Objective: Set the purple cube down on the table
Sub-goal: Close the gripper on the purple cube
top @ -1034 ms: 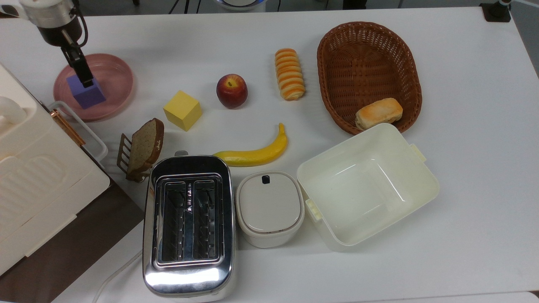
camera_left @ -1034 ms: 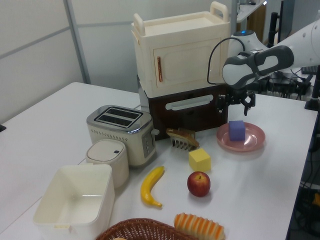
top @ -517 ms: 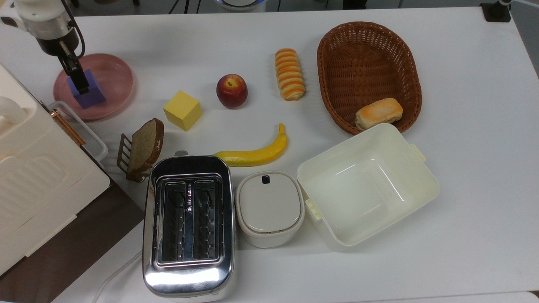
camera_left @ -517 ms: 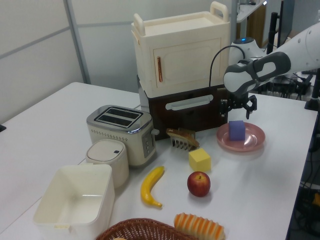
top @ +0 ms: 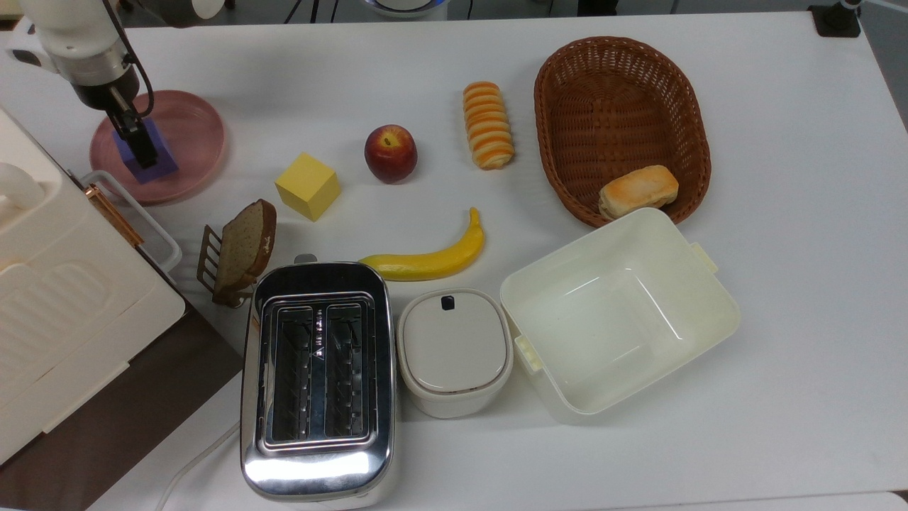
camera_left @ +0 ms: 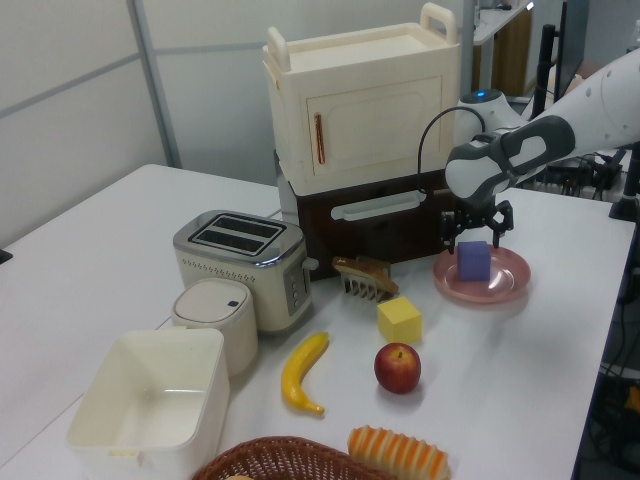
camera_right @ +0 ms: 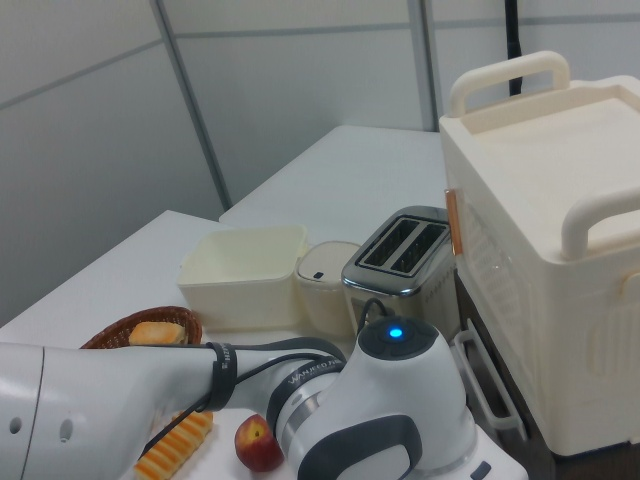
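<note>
The purple cube [top: 167, 160] [camera_left: 474, 262] rests on the round pink plate [top: 201, 126] [camera_left: 507, 286], near the top view's upper left corner of the white table [top: 780, 298] [camera_left: 90, 265]. My gripper [top: 142, 146] [camera_left: 473, 238] hangs straight over the cube and is open. In the left view its two dark fingers [camera_left: 450, 236] stand to either side of the cube's upper edge, level with its top. The arm's white wrist partly hides the plate's far rim in the top view.
A cream cabinet [top: 57, 284] stands close beside the plate. A yellow cube [top: 307, 186], apple [top: 391, 152], bread slice in a rack [top: 241, 248], banana [top: 429, 259], toaster [top: 317, 376], lidded pot [top: 454, 351], white tub [top: 617, 309] and basket [top: 621, 124] lie to the top view's right.
The gripper has come down from above the plate until its open fingers reach the cube's top. The cube has stayed on the plate.
</note>
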Available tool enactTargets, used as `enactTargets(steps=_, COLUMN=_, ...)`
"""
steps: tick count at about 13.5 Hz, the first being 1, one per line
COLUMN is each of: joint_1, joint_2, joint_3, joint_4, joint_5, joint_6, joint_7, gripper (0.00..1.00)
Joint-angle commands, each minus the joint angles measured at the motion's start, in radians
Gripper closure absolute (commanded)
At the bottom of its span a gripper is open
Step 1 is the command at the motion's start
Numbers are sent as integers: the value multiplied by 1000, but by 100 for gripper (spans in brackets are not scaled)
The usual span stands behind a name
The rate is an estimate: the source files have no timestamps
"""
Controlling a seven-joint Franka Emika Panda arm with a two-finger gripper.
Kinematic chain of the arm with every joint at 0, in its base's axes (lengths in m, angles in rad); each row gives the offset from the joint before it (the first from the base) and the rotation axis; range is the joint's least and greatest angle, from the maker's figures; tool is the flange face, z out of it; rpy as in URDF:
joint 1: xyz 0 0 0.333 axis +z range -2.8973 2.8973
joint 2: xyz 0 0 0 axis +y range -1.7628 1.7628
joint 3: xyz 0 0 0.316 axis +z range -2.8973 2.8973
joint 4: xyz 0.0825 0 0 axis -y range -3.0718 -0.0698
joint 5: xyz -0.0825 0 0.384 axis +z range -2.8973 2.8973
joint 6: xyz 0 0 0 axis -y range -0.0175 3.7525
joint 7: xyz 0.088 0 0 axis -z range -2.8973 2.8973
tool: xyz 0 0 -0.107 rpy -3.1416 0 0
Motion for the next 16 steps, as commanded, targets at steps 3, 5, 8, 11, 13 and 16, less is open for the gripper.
enactTargets(steps=3, joint_1=4, joint_2=1, joint_3=-6, joint_4=-19, joint_5=-44, joint_6=29, joint_7=20, gripper=7)
enactTargets(steps=5, joint_1=6, joint_2=1, joint_3=-6, joint_4=-20, joint_5=-58, joint_6=37, joint_7=20, gripper=65)
enactTargets(steps=8, joint_1=6, joint_2=1, joint_3=-6, joint_4=-20, joint_5=-59, joint_6=45, joint_7=19, gripper=79)
enactTargets(steps=11, joint_1=15, joint_2=-11, joint_3=-6, joint_4=-17, joint_5=-64, joint_6=40, joint_7=17, gripper=80)
enactTargets(steps=13, joint_1=32, joint_2=-38, joint_3=1, joint_4=-17, joint_5=-64, joint_6=23, joint_7=14, gripper=80)
enactTargets(steps=16, joint_1=119, joint_2=-116, joint_3=10, joint_4=4, joint_5=-64, joint_6=-143, joint_7=-54, gripper=80)
